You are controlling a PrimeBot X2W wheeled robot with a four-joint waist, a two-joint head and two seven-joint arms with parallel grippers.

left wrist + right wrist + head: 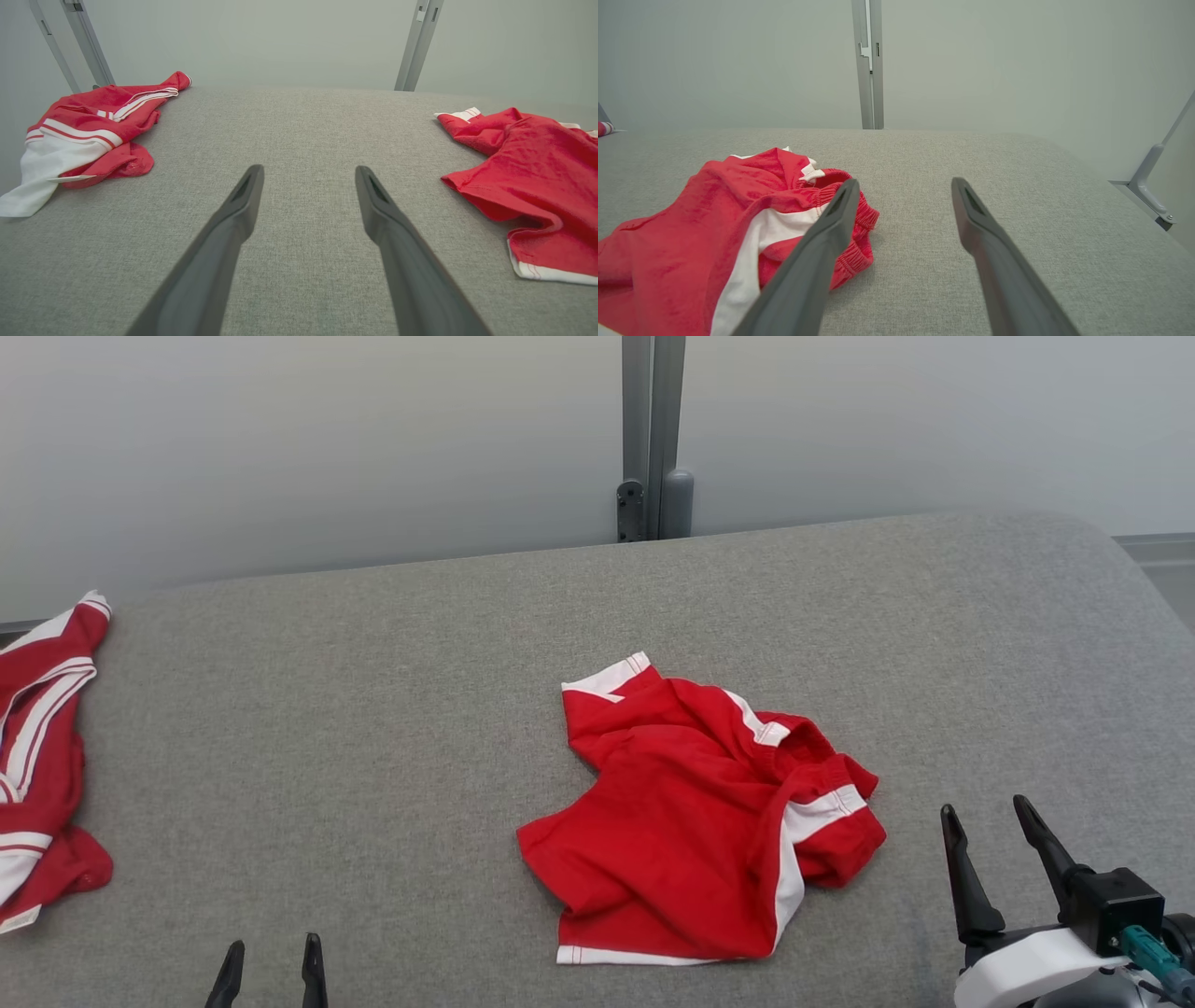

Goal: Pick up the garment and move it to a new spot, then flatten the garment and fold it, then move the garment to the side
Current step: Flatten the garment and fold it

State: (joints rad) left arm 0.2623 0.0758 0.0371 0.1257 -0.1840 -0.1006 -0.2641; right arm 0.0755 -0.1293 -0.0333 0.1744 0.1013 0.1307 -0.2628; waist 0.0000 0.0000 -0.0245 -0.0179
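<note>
Both garment [528,186] & other cloth [88,126], L wrist.

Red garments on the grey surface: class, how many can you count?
2. One garment lies crumpled near the middle; a second garment lies at the left edge, partly out of frame.

In the head view the bottom edge cuts the left end effector [272,945] down to two fingertips [313,963], and the right end effector [984,805] loses its wrist to the lower right corner. A second red garment [37,756] runs off the left edge. The garment [691,831] lies crumpled, folds hiding its underside, so its cut is hard to tell. In the right wrist view one finger [817,261] covers part of it, and the left and bottom edges crop it
</note>
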